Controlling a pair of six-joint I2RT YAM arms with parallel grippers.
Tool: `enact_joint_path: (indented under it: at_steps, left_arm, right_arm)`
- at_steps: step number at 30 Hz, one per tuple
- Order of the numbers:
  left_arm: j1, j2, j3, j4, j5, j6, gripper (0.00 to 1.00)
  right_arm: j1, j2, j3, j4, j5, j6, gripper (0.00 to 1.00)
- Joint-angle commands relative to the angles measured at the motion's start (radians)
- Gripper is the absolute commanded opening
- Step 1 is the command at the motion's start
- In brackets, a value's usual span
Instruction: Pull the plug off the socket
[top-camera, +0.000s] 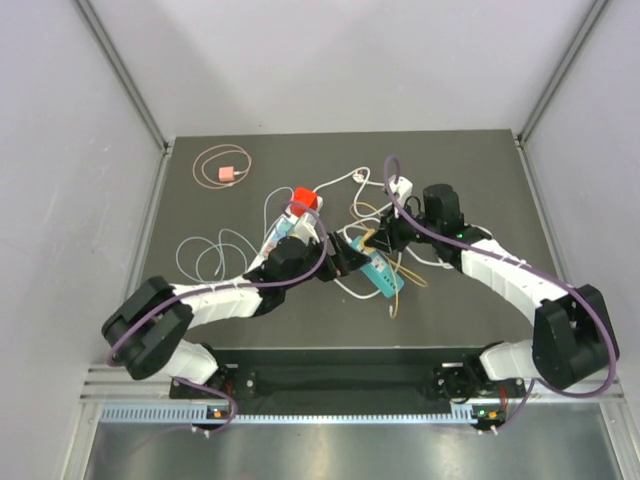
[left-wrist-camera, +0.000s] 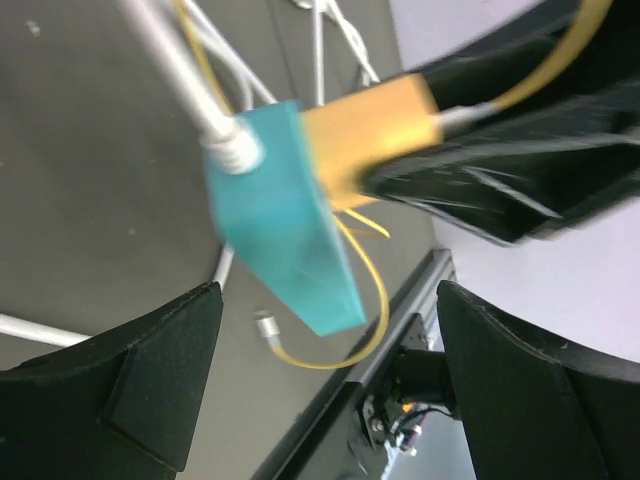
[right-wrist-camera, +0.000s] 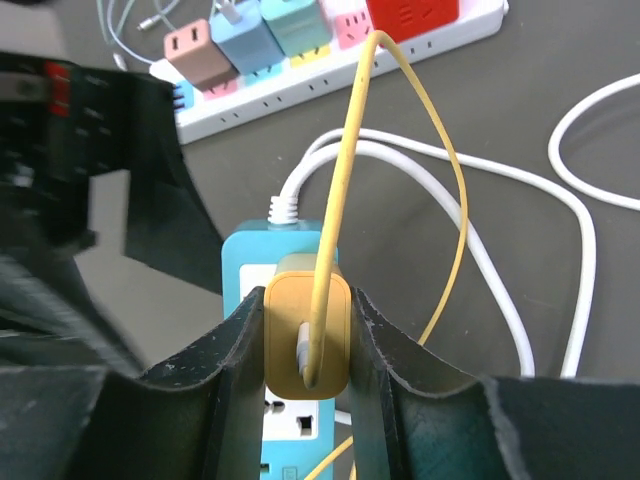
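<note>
Right gripper (right-wrist-camera: 307, 350) clamped on yellow plug (right-wrist-camera: 307, 335), a finger on each side; plug sits against teal strip (right-wrist-camera: 248, 265), yellow cable (right-wrist-camera: 345, 180) arcing up from its back. Right wrist view shows white strip (right-wrist-camera: 420, 40) beyond, loaded with adapters (right-wrist-camera: 245, 40). Left wrist view: left gripper (left-wrist-camera: 328, 330) spread wide, gripping nothing; teal strip's end lies ahead in the gap, touching neither finger; plug-to-strip joint seen side-on, no gap visible. Top view alone: both grippers meet mid-table (top-camera: 480, 180); pink block (top-camera: 228, 173) with coiled cable far left.
</note>
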Motion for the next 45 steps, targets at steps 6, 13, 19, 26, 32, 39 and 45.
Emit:
enact_joint_path:
  at_steps: [6,13,19,26,32,39,45]
  left_arm:
    - [-0.025,0.063,0.090,0.033,-0.120,0.057,0.91]
    - [-0.073,0.136,0.160,0.028,-0.088,0.054,0.88]
    - [-0.099,0.218,0.222,-0.006,-0.084,0.037,0.55]
    - [-0.099,0.236,0.228,-0.065,-0.157,0.017,0.00]
    - [-0.078,0.319,0.274,-0.155,-0.144,-0.004,0.00]
    - [-0.071,0.356,0.262,-0.158,-0.153,-0.001,0.00]
    - [-0.064,0.331,0.245,-0.174,-0.153,0.026,0.00]
  right_arm:
    - [-0.034,-0.111,-0.021,0.172,-0.072,0.093,0.00]
    - [-0.038,-0.118,-0.046,0.212,-0.005,0.131,0.00]
    - [-0.050,-0.128,-0.058,0.223,0.059,0.160,0.00]
    - [-0.132,-0.149,-0.076,0.241,0.023,0.172,0.00]
    - [-0.250,-0.195,-0.082,0.302,-0.126,0.218,0.00]
    - [-0.368,-0.232,-0.075,0.300,-0.226,0.220,0.00]
    - [-0.390,-0.244,-0.066,0.246,-0.227,0.156,0.00]
